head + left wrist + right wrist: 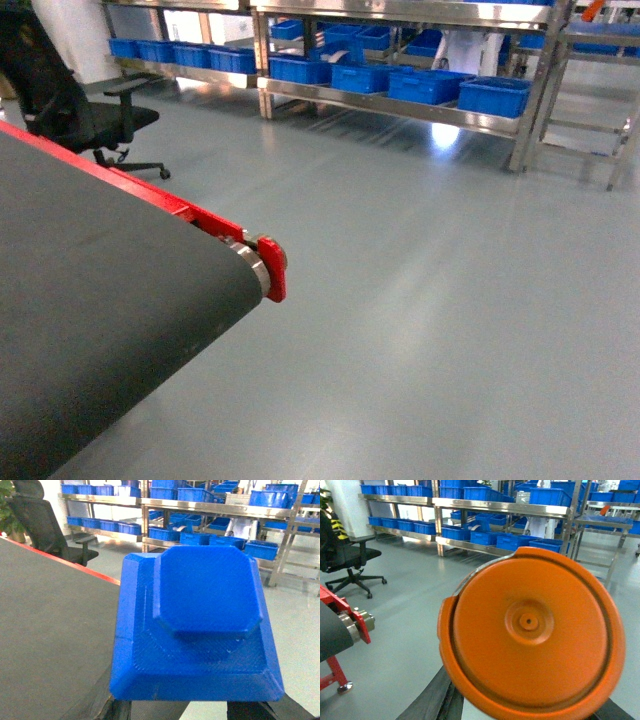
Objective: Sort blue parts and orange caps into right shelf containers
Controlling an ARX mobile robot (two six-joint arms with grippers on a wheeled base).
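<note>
Blue part fills mid-frame, clamped above the left fingers; orange cap likewise clamped in right fingers. No writing readable.

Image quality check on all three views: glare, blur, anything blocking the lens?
Head view: shelf lights glare on the glossy floor; crates slightly soft. Left wrist: blue part fills the middle of the frame, sharp enough to show surface texture; the window behind the shelves is blown out. Right wrist: orange cap blocks about a third of the view; background reasonably sharp.
</note>
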